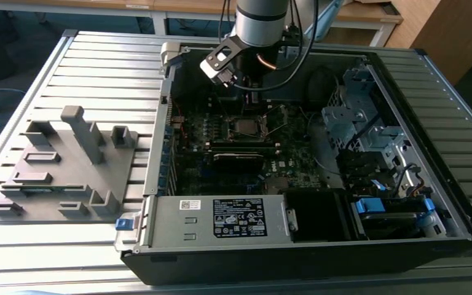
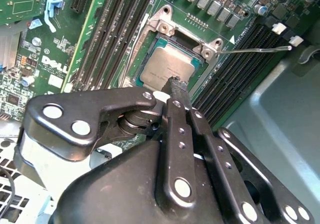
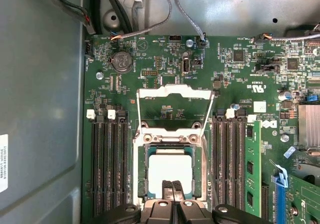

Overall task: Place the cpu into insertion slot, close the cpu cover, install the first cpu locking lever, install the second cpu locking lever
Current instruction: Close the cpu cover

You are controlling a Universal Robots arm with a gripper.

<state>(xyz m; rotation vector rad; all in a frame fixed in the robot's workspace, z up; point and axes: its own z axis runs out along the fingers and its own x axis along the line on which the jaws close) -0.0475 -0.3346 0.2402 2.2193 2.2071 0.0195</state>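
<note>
Your exterior view looks down at a slant onto the bench (image 1: 96, 67) and the open computer case (image 1: 302, 246). It stands far enough back to take in the whole case and the arm (image 1: 260, 21) reaching in. Your first wrist view faces straight down on the circuit board (image 3: 165, 58), near, with the gripper (image 3: 173, 185) at the picture's edge. Your second wrist view sits closer, looking aslant past the gripper (image 2: 176, 86). All three views share the chip (image 3: 170, 170) (image 2: 165, 68) (image 1: 244, 128).

Probably a robotics lab: a slotted aluminium table (image 1: 96, 61) carries an opened computer case (image 1: 302, 255) and a grey fixture (image 1: 64, 175), with wooden desks (image 1: 367, 13) behind.
</note>
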